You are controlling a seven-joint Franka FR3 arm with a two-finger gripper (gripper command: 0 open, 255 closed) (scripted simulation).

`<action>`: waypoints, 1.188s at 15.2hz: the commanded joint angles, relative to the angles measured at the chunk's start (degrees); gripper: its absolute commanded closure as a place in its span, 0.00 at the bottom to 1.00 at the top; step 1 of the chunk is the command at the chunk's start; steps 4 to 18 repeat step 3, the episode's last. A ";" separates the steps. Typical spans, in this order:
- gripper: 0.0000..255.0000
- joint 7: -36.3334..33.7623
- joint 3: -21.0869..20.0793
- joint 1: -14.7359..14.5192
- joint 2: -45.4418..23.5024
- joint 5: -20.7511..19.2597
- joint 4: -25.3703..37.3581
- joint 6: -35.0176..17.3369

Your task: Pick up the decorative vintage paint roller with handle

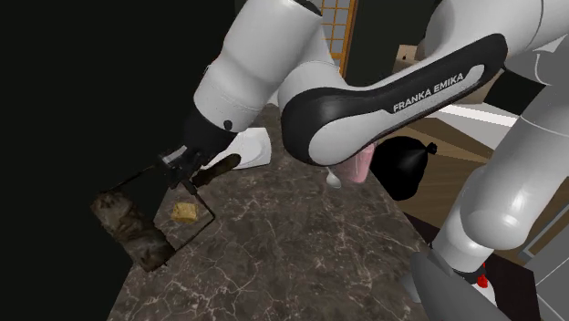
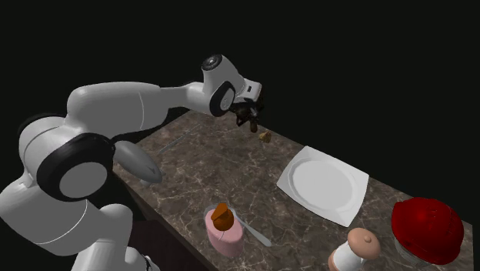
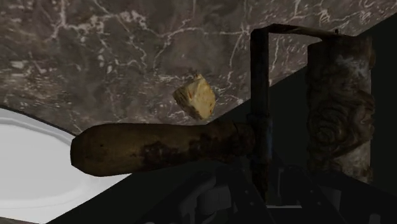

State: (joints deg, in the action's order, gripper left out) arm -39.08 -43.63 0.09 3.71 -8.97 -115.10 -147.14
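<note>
Shoulder view's left: mottled brown patterned paint roller [image 1: 128, 228] with wire frame and dark handle, drum past the dark marble table [image 1: 301, 246] edge, looks clamped at the handle neck by the black gripper [image 1: 186, 171]. Lift straight and slow; the drum end may pivot. Small tan chunk [image 1: 185, 212] and white plate [image 1: 251, 146] sit right of it.

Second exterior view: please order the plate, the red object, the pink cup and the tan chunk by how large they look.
Largest to smallest: plate, red object, pink cup, tan chunk. The red object and cup sit nearer the camera, so true sizes are unsure.
</note>
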 commanded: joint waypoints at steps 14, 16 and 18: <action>1.00 0.85 0.11 -0.19 0.63 1.10 1.30 1.53; 1.00 0.85 0.11 -0.19 0.63 1.10 1.30 1.53; 1.00 0.85 0.11 -0.19 0.63 1.10 1.30 1.53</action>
